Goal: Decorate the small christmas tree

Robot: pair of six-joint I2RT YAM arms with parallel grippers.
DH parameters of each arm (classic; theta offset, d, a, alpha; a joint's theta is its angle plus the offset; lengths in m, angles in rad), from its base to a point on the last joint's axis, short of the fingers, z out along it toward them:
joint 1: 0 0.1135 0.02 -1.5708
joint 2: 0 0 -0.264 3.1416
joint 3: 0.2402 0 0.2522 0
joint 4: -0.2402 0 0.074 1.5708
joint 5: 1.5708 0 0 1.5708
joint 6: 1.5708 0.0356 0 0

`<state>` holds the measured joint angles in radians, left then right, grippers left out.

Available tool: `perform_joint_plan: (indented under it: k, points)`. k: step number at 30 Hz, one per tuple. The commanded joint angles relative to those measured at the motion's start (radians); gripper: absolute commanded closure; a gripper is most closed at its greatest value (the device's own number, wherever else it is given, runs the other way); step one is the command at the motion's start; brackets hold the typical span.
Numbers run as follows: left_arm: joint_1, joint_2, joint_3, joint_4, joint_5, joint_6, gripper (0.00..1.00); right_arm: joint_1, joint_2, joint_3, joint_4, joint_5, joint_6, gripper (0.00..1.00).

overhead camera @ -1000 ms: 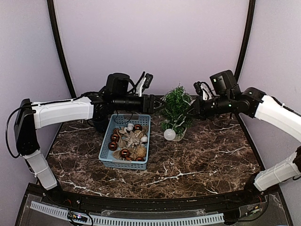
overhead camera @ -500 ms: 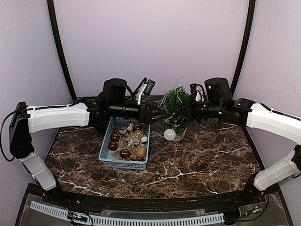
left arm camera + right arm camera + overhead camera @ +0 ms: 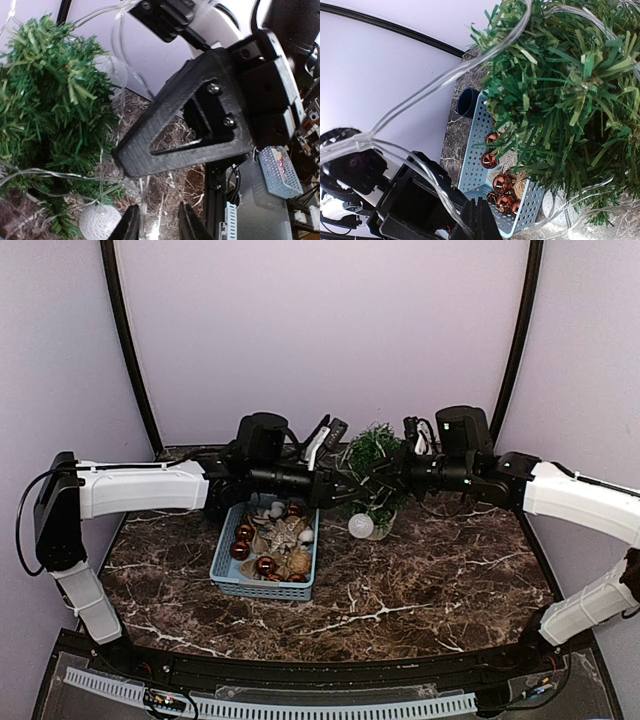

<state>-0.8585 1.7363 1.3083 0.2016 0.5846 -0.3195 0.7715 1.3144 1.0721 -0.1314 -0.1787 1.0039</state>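
The small christmas tree [image 3: 372,455] stands at the back middle, right of the blue basket [image 3: 262,590]. A clear light string [image 3: 451,75] is draped over the tree [image 3: 560,85], and a white ball [image 3: 360,526] hangs at its foot. My right gripper [image 3: 382,476] is against the tree's right side. In its wrist view its fingers [image 3: 477,217] are shut on the clear string. My left gripper [image 3: 345,490] is at the tree's left side, open [image 3: 159,226], with the string [image 3: 143,186] running by its left finger. The right gripper's black finger [image 3: 200,125] is just above it.
The basket [image 3: 477,145] holds several copper baubles [image 3: 265,566], a twine ball and pine cones. The white ball also shows in the left wrist view [image 3: 97,223]. Purple walls and black poles close in the back and sides of the marble table [image 3: 440,580].
The left gripper has moved right, up to the tree's left side. The right gripper moved left against the tree and has held still for the last half second.
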Motion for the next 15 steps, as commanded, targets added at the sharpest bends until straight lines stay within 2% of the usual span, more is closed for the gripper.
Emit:
perform_joint_plan:
  k: [1,6,9,13,15]
  points:
    - [-0.007,-0.008,0.025,0.025,0.008,0.01,0.77,0.009,-0.032,-0.018,0.029,0.014,-0.003,1.0]
    - [-0.008,-0.009,0.021,0.013,-0.01,0.01,0.96,0.009,-0.047,-0.018,0.016,0.021,-0.007,1.0]
    - [-0.008,-0.016,0.015,0.012,-0.02,0.009,1.0,0.009,-0.068,-0.018,-0.008,0.043,-0.015,0.98]
    - [-0.008,-0.024,0.01,0.012,-0.029,0.008,1.0,0.009,-0.108,0.018,-0.097,0.104,-0.055,0.7]
    - [-0.009,-0.027,0.011,0.011,-0.028,0.006,1.0,0.009,-0.122,0.058,-0.162,0.149,-0.093,0.58]
